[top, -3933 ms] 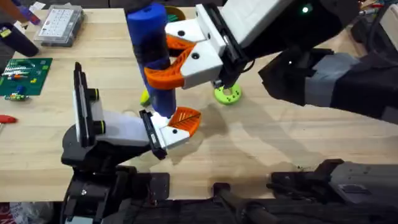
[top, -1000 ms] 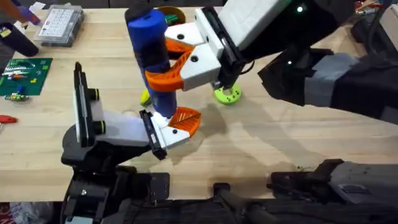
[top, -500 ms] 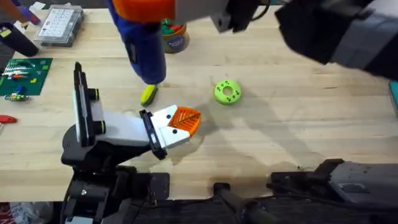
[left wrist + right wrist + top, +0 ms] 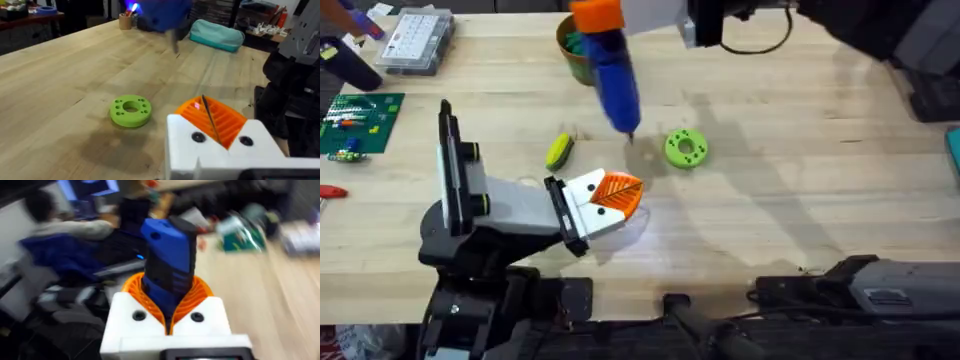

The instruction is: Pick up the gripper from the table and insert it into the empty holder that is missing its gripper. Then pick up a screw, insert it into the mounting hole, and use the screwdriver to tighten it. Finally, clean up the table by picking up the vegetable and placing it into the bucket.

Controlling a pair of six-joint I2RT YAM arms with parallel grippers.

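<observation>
Right end effector point(image 4: 167, 322) clamps the screwdriver point(image 4: 614, 72) (tip above bare table point(image 4: 800, 180)); left end effector point(image 4: 216, 131) closed, empty.

We see a pale wooden plank table point(image 4: 800, 190) under even light. At its far left edge lie a green circuit board point(image 4: 358, 122) and a clear plastic compartment box point(image 4: 415, 40). At its right edge sits a teal zippered pouch point(image 4: 216, 35), perhaps beside cluttered shelving.
</observation>
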